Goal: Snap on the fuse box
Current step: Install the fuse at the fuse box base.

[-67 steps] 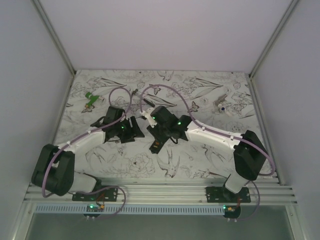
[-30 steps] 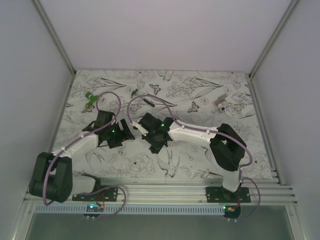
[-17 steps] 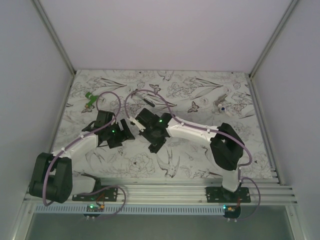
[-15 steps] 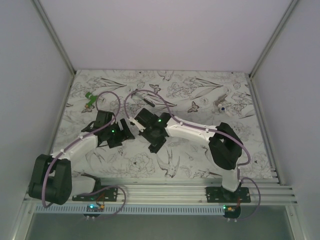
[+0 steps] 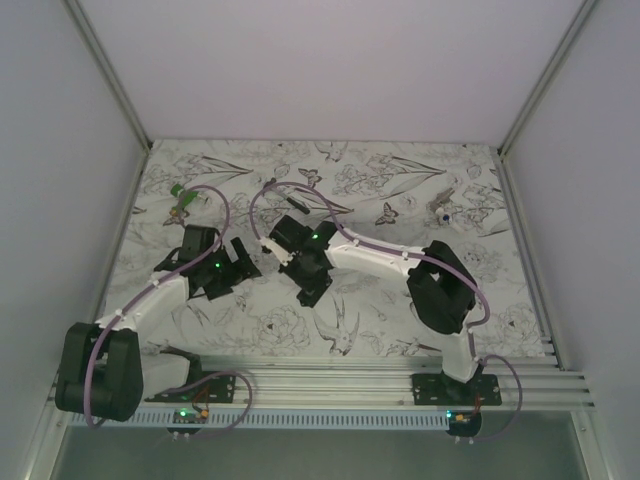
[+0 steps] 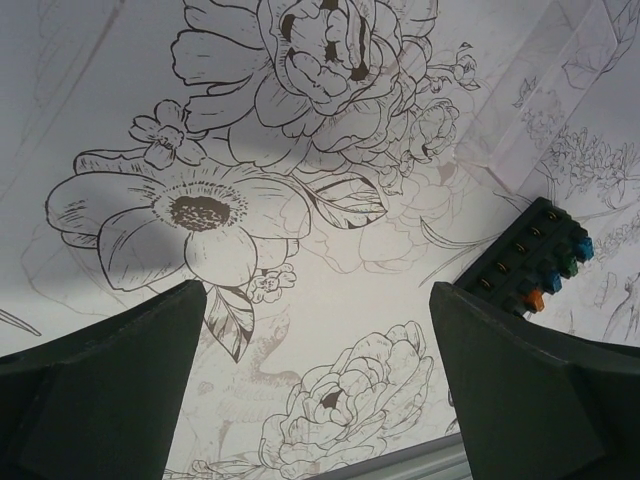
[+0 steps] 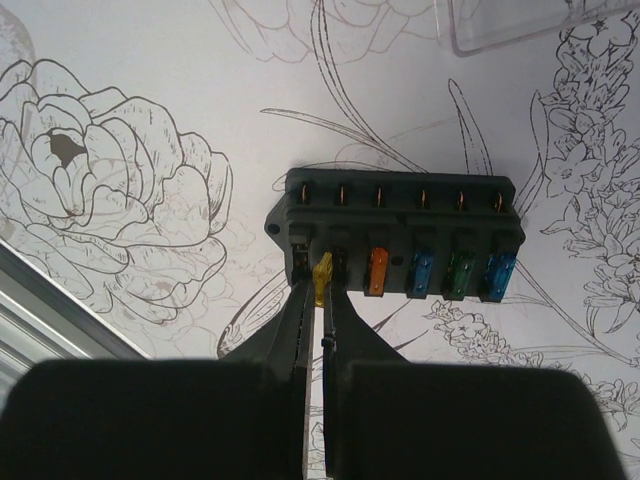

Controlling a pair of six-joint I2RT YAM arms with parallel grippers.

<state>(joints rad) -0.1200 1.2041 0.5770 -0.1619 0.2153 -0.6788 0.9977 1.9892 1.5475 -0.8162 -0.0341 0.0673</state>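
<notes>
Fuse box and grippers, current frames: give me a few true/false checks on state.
1. The left gripper is open and empty. True.
2. The clear cover is snapped onto the fuse box. False: it lies apart beyond the box, and the fuses are exposed.
3. The right gripper is shut on the yellow fuse. True.
4. The orange fuse ends the row. False: it sits beside the yellow one, and a blue fuse ends the row.

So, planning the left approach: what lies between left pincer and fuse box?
Only bare table, per left wrist view, between left pincer and fuse box.
</notes>
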